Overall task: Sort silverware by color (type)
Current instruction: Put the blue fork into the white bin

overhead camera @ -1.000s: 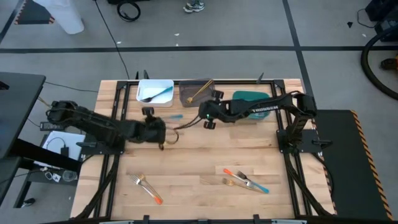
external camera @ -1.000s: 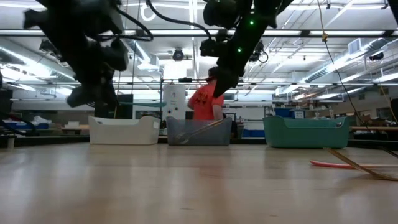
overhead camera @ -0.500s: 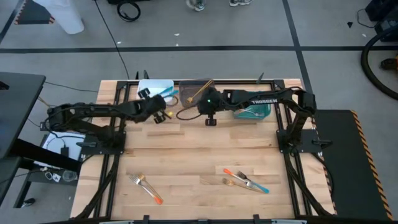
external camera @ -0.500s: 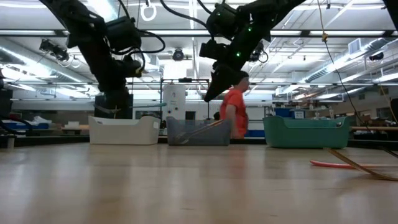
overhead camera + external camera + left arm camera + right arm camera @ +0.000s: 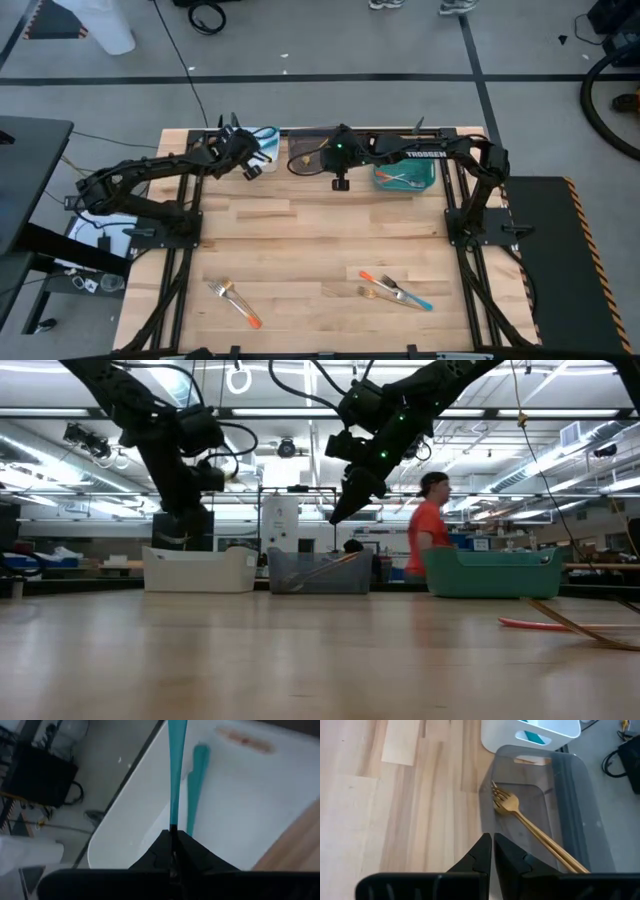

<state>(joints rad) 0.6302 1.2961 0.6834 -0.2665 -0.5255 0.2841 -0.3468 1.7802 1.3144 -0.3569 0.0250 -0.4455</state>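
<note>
My left gripper (image 5: 172, 834) hovers over the white bin (image 5: 250, 145) at the far edge, shut on a blue-handled fork (image 5: 176, 770). A second blue handle (image 5: 196, 785) lies flat on that bin's floor. My right gripper (image 5: 491, 841) is shut and empty above the near end of the grey bin (image 5: 560, 800). In that bin a golden fork (image 5: 520, 820) rests with its tines on the floor and its handle against the wall. In the low view the left gripper (image 5: 186, 525) and the right gripper (image 5: 345, 508) both hang above the bins. My left gripper pinches the blue fork between its two fingertips at the narrow end of the handle (image 5: 173, 820). The handle runs straight on ahead of the fingers, in line with them. It is lifted clear over the white bin's floor (image 5: 240, 810), and its other end is cut off by the picture.
A teal bin (image 5: 405, 170) with orange-handled pieces stands right of the grey bin. Near the front edge lie an orange-handled fork (image 5: 236, 301) and a mixed pile of orange, golden and blue pieces (image 5: 395, 291). Bare boards lie between. A person in orange (image 5: 428, 530) walks behind the table.
My left gripper has travelled from the table's middle-left toward the far edge and now hangs over the white bin. My right gripper has stayed above the grey bin. The person in orange has walked to the right.
</note>
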